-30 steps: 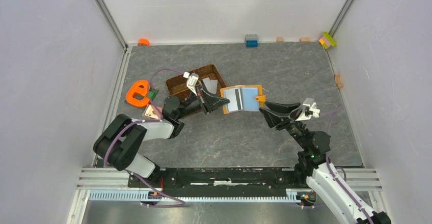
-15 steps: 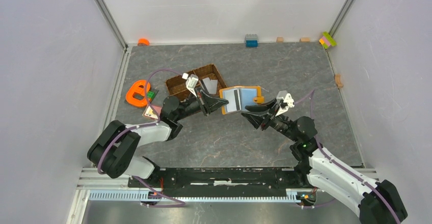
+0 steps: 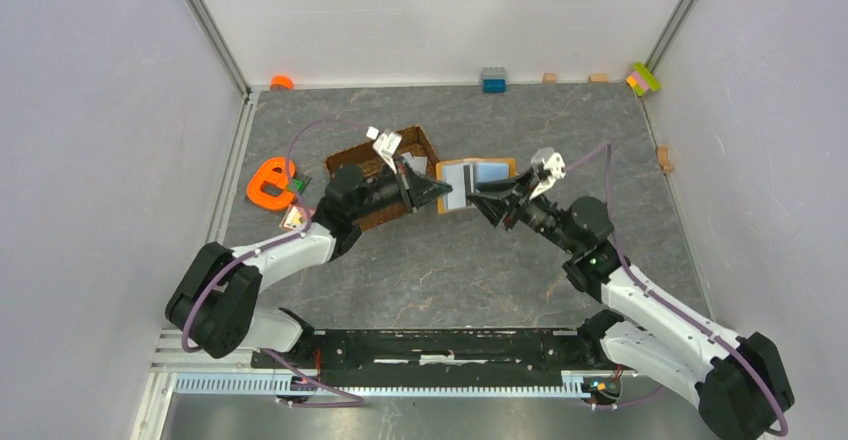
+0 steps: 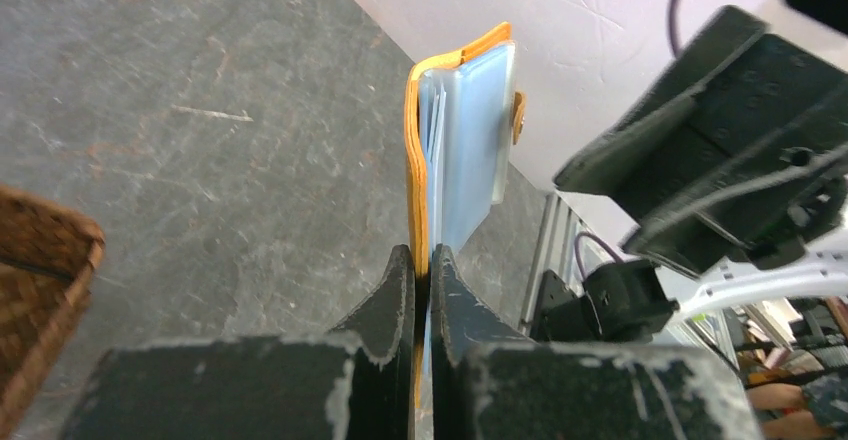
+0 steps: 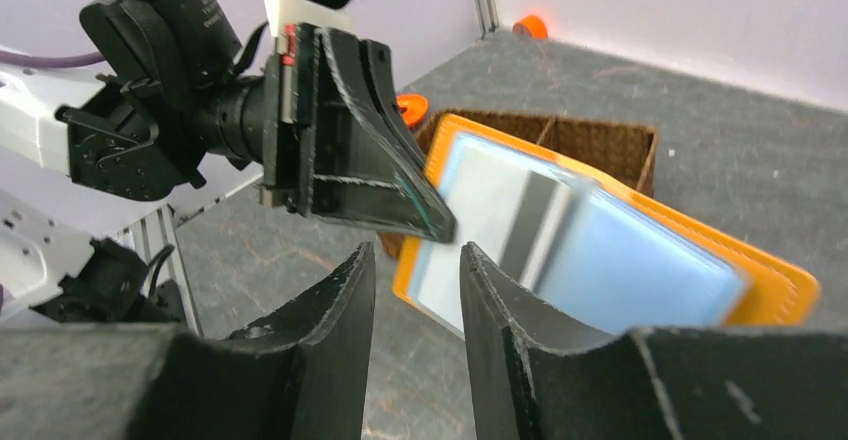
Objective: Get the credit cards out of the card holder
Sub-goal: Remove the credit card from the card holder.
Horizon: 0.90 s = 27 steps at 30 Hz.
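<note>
The card holder (image 3: 480, 173) is an orange folding wallet, held open above the table beside the woven tray. My left gripper (image 3: 441, 193) is shut on its left edge, the orange cover (image 4: 414, 160) pinched between the fingertips. Inside it, a pale credit card (image 5: 495, 222) with a dark stripe sits in the blue-grey lining (image 5: 640, 270). My right gripper (image 5: 415, 252) is open, its tips just short of the holder, with nothing between them. From above, the right gripper (image 3: 482, 201) points at the holder from the right. A pale flat card (image 3: 413, 167) lies in the tray.
The brown woven divided tray (image 3: 352, 158) stands just left of the holder. An orange e-shaped toy (image 3: 268, 182) lies further left. Toy bricks line the back wall: blue (image 3: 493, 80), multicoloured (image 3: 643, 78). A small wooden block (image 3: 664, 158) sits at the right wall.
My right gripper has swung left and forward up to the card holder, its jaws narrowing a little. The left gripper has carried the holder slightly farther back and tilted it.
</note>
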Tool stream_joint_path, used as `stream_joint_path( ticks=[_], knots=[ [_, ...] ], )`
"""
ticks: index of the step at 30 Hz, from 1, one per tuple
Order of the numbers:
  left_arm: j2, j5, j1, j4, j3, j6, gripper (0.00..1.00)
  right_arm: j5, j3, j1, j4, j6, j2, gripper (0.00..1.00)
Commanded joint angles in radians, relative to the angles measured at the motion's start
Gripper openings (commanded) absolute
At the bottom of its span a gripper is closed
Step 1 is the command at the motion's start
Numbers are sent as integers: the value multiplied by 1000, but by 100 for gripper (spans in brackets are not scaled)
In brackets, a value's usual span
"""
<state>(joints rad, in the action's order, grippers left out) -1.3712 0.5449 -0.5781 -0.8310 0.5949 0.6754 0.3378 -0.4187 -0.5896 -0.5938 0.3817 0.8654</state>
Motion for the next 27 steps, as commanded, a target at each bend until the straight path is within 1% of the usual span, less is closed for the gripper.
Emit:
stream_joint_path(
  ticks=[1,4,7,9,12,15,18,22,24,27],
  knots=[
    [52,-64,26,308,224,-88,2,14,-231,-5,94,-35,76,41],
    [37,-100,53,472,385,-93,2,-33,-384,-3,180,-38,153,41],
    [-20,-99,89,530,541,-49,2,-45,-541,2,238,-46,223,40],
    [-59,-75,108,586,636,-49,2,-45,-632,11,280,-60,259,39],
    [-76,-94,114,615,693,-76,2,-55,-696,30,290,-81,294,40],
    [-64,-98,116,615,690,-123,3,-42,-714,41,240,-92,333,39],
    [-12,-145,118,633,649,-190,3,10,-742,45,171,-67,395,39],
    [102,-200,125,639,536,-259,3,141,-722,45,31,42,480,37],
    [153,-185,126,616,468,-264,3,194,-700,44,-28,91,493,37],
    [189,-165,126,587,395,-236,3,185,-654,42,-49,121,475,37]
  ],
)
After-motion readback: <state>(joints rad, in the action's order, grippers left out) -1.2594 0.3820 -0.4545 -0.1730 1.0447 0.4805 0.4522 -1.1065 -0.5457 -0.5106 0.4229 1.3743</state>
